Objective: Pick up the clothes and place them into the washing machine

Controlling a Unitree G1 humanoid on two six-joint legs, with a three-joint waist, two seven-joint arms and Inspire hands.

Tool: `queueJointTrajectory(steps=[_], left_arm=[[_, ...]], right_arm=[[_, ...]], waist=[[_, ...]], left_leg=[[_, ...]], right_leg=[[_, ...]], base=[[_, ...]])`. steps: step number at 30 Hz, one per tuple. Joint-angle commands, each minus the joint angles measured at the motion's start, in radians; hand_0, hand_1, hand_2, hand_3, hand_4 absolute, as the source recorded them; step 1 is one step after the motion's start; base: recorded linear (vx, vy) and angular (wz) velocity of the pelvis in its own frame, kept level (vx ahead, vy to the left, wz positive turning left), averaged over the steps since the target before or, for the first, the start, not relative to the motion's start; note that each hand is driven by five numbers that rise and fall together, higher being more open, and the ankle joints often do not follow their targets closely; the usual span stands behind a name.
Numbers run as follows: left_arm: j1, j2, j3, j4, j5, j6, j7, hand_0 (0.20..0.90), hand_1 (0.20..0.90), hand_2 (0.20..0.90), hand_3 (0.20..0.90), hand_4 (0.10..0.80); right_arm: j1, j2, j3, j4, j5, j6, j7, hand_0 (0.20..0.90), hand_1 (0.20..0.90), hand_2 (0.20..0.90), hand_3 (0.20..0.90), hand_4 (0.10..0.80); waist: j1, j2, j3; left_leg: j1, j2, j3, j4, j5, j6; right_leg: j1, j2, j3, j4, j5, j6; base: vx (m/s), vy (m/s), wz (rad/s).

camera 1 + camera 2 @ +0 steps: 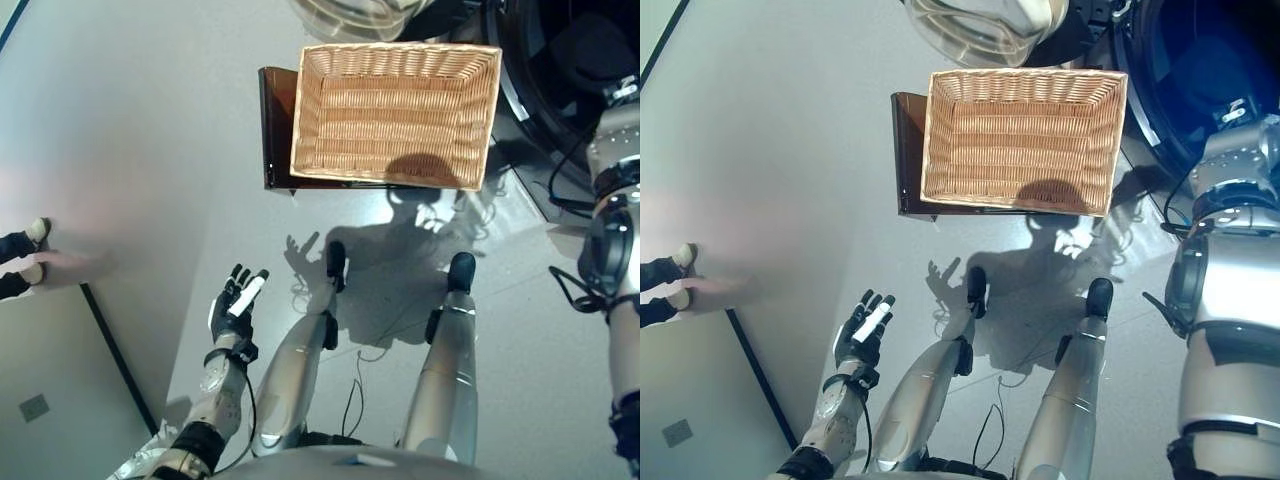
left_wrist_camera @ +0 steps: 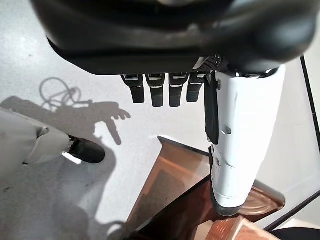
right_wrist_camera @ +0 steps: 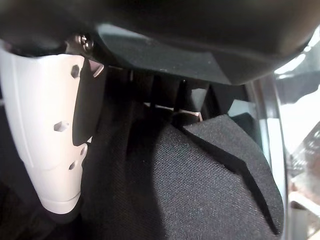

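Observation:
A dark cloth fills the right wrist view and lies right against my right hand. Its white-covered thumb stands out straight and its fingers are closed on the cloth. In the eye views my right arm reaches into the dark drum of the washing machine at the upper right, so the hand itself is hidden there. The wicker basket ahead of me holds no clothes. My left hand hangs open and empty at the lower left.
The basket rests on a dark brown stand. The washer's clear round door stands open behind the basket. A person's shoes show at the left edge, beside a black floor line.

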Motion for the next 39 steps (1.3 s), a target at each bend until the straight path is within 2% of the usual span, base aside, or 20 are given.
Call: queueJointTrajectory(steps=[1,6,14,22,24,31,39], left_arm=[[0.021,0.043,-0.031,-0.068,-0.041,-0.048,0.005,0.9,0.9,0.9,0.9,0.8],[0.02,0.042,-0.038,-0.086,-0.045,-0.052,0.006,0.9,0.9,0.9,0.9,0.8],[0.02,0.059,-0.036,-0.124,-0.04,-0.06,0.014,0.9,0.9,0.9,0.9,0.8],[0.016,0.062,-0.036,-0.14,-0.039,-0.063,0.023,0.9,0.9,0.9,0.9,0.8],[0.016,0.062,-0.038,-0.149,-0.041,-0.064,0.025,0.9,0.9,0.9,0.9,0.8],[0.012,0.067,-0.041,-0.197,-0.045,-0.073,0.025,0.9,0.9,0.9,0.9,0.8],[0.013,0.061,-0.052,-0.244,-0.042,-0.081,0.033,0.9,0.9,0.9,0.9,0.8]], right_arm=[[-0.21,-0.206,0.198,-0.109,0.011,-0.143,0.003,0.2,0.2,0.2,0.2,0.3],[-0.244,-0.223,0.214,-0.13,0.018,-0.166,-0.015,0.2,0.2,0.2,0.2,0.3],[-0.306,-0.241,0.274,-0.11,-0.016,-0.144,-0.024,0.2,0.2,0.2,0.2,0.3],[-0.333,-0.225,0.29,-0.146,-0.024,-0.172,-0.046,0.2,0.2,0.2,0.2,0.3],[-0.336,-0.219,0.293,-0.151,-0.034,-0.172,-0.052,0.2,0.2,0.2,0.2,0.3],[-0.353,-0.228,0.318,-0.144,-0.065,-0.158,-0.063,0.2,0.2,0.2,0.2,0.3],[-0.37,-0.25,0.347,-0.149,-0.142,-0.158,-0.122,0.2,0.2,0.2,0.2,0.3]], waist=[[0.01,0.101,-0.01],[0.013,0.108,-0.015],[0.025,0.118,-0.021],[0.041,0.127,-0.014],[0.044,0.131,-0.007],[0.053,0.142,0.009],[0.06,0.15,0.025]], left_leg=[[-0.014,0.054,0.01,0.042,-0.075,-0.096],[-0.013,0.051,0.005,0.012,-0.055,-0.1],[-0.025,0.047,0.001,-0.006,-0.045,-0.101],[-0.044,0.045,-0.01,-0.042,-0.029,-0.112],[-0.063,0.047,-0.011,-0.042,-0.014,-0.11],[-0.109,0.046,-0.017,-0.056,-0.002,-0.12],[-0.189,0.038,-0.019,-0.055,0.014,-0.123]], right_leg=[[0.041,0.039,-0.014,-0.079,-0.025,-0.036],[0.023,0.041,-0.018,-0.072,-0.023,-0.038],[-0.005,0.036,-0.024,-0.048,-0.031,-0.036],[-0.046,0.037,-0.03,-0.009,-0.068,-0.036],[-0.069,0.042,-0.031,0.002,-0.056,-0.04],[-0.133,0.039,-0.03,0.044,-0.083,-0.04],[-0.234,0.041,-0.006,0.097,-0.097,-0.041]], base=[[0.0,0.0,0.0],[0.016,-0.001,0.04],[0.01,0.003,0.06],[-0.003,-0.007,0.04],[-0.057,-0.005,0.09],[-0.037,-0.015,0.08],[-0.033,-0.021,0.07]])
